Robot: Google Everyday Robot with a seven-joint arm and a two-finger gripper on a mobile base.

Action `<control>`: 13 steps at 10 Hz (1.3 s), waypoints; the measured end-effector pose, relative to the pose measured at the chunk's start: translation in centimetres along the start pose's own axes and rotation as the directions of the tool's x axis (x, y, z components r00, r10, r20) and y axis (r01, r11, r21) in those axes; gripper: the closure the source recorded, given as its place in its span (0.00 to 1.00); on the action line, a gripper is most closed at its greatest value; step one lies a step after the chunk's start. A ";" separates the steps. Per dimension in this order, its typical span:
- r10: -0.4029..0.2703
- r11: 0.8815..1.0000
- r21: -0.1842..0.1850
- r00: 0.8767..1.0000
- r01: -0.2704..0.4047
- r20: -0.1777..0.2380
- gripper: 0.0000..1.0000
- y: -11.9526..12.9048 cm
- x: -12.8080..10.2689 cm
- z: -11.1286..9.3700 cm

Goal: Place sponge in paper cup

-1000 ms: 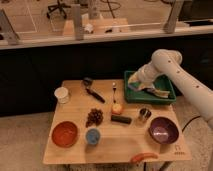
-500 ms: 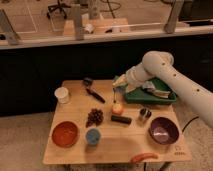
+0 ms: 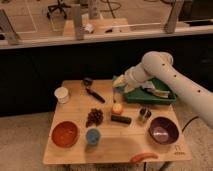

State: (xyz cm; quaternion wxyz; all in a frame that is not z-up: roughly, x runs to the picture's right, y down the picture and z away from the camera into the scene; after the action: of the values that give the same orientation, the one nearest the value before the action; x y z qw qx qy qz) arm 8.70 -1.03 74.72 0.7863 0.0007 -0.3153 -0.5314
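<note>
The white paper cup [image 3: 61, 94] stands upright at the left rear of the wooden table [image 3: 115, 147]. My gripper [image 3: 118, 85] hangs over the table just left of the green tray [image 3: 145, 98], well to the right of the cup. A pale green lump, which looks like the sponge [image 3: 118, 81], sits in its tip. The white arm [image 3: 165, 75] reaches in from the right.
A black-handled tool [image 3: 92, 93] lies between gripper and cup. Below the gripper are a yellow-orange fruit [image 3: 117, 108], a dark bar [image 3: 120, 119] and a dark cluster [image 3: 94, 116]. An orange bowl [image 3: 64, 133], blue cup [image 3: 92, 135], can [image 3: 144, 114], purple bowl [image 3: 163, 130] and red item [image 3: 144, 157] fill the front.
My gripper has come up out of the green tray and moved left over the table, with the pale green lump at its tip. Nothing on the table has shifted.
</note>
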 end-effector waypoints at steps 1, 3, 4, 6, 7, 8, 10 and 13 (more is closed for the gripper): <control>-0.024 1.000 -0.002 1.000 0.024 0.002 1.00 -0.2 -0.1 0.0; -0.126 0.992 -0.003 0.992 0.126 0.007 1.00 -2.0 -0.4 0.6; -0.196 0.981 -0.004 0.981 0.196 0.010 1.00 -3.8 -0.6 1.3; -0.336 0.942 -0.004 0.942 0.336 0.008 1.00 -8.3 -1.4 2.9; -0.414 0.910 -0.001 0.910 0.414 0.006 1.00 -11.3 -1.9 3.9; -0.471 0.882 0.002 0.882 0.471 0.004 1.00 -13.5 -2.4 4.6; -0.571 0.821 0.003 0.821 0.571 -0.005 1.00 -17.1 -3.2 5.8; -0.671 0.742 -0.027 0.742 0.670 -0.012 1.00 -20.1 -4.2 7.4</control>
State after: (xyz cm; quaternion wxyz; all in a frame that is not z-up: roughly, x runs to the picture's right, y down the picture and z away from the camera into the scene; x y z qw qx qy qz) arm -12.78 -3.81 71.87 0.5460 0.1114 -0.2803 -0.7816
